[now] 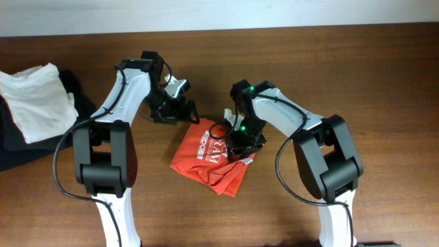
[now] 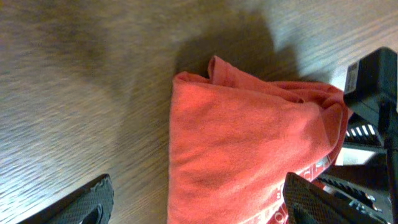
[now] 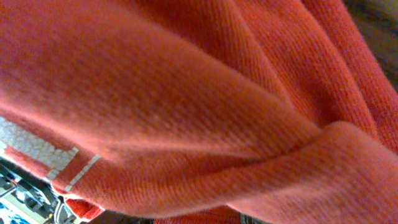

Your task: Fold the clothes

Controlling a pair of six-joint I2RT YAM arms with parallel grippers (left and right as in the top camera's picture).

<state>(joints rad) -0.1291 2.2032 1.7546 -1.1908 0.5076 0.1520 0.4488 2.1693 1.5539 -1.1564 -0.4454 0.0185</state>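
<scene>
**A:** How do the arms sit on the bench point(image 1: 384, 68)?

**B:** Both rise from the near edge and bend in toward the middle. The left arm point(image 1: 130, 82) reaches far back, then turns right, with its wrist low beside the cloth. The right arm point(image 1: 288, 110) folds at the elbow, sweeps left and drops its wrist straight onto the cloth.

**A:** Where is the garment?

**B:** The red-orange T-shirt point(image 1: 206, 161) lies mid-bench as a partly folded bundle, skewed to the bench edges. One corner points at the far edge and a rumpled corner points near-right. It looks about as wide as it is long, so I cannot tell its long axis. The white lettering point(image 1: 209, 145) faces up.

**A:** Room to move?

**B:** Bare wood borders the shirt on every side. A white garment point(image 1: 34, 99) on a black garment point(image 1: 10, 147) sits well apart at the left edge.

**A:** The grippers?

**B:** The left gripper point(image 2: 202, 202) is spread wide. Its fingertips point(image 2: 93, 202) stand either side of the shirt's corner, and I cannot tell whether they touch it. The right gripper point(image 1: 244, 140) is pressed into the cloth. Its wrist view is filled with red fabric, so I cannot tell whether it is clenched.
</scene>
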